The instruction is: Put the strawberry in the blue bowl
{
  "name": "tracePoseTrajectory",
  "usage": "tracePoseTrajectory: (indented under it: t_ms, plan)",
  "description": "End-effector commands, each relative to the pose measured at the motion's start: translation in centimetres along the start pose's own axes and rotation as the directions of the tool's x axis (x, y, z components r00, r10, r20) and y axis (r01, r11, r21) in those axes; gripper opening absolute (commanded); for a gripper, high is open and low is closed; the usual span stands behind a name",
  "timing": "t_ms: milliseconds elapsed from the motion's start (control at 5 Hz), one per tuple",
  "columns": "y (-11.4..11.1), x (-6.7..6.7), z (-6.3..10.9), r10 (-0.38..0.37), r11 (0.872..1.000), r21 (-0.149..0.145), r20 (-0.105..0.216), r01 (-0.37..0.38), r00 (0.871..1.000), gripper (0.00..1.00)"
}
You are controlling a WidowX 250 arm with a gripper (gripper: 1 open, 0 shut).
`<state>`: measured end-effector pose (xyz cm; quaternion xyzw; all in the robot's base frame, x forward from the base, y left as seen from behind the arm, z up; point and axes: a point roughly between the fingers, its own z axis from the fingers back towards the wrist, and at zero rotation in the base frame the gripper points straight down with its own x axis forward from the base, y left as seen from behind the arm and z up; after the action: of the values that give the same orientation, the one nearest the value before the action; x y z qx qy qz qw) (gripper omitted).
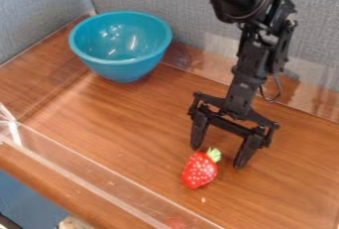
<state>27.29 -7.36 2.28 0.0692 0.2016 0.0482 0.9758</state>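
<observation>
The strawberry lies on the wooden table near the front, red with a small green cap pointing up-right. My gripper hangs just behind and slightly right of it, fingers pointing down and spread open, nothing between them. One fingertip stands close to the strawberry's cap. The blue bowl sits upright and empty at the back left, well away from the gripper.
A clear plastic barrier runs along the table's front edge. A grey wall panel stands behind the bowl. The wooden tabletop stretches between bowl and gripper.
</observation>
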Motion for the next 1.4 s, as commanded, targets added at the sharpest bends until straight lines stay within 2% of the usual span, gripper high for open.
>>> tracePoseTrajectory:
  t_ms: [0, 200, 400, 800, 1000, 1200]
  plan:
    - [0.4, -0.3, -2.6, 0.033, 0.999, 0.035, -0.087, -0.030, 0.996, 0.00]
    - [0.6, -0.5, -2.3, 0.029, 0.999, 0.034, -0.076, -0.026, 0.997, 0.00]
    - [1.7, -0.8, 0.9, 0.037, 0.999, 0.005, -0.010, -0.037, 0.999, 0.00]
    - [4.5, -2.3, 7.8, 0.088, 0.994, -0.075, 0.109, -0.081, 0.990, 0.00]
    - [3.9, -3.0, 6.8, 0.068, 0.995, -0.077, 0.098, -0.060, 0.993, 1.00]
    - [2.3, -4.3, 5.8, 0.025, 0.997, -0.072, 0.103, -0.018, 0.994, 1.00]
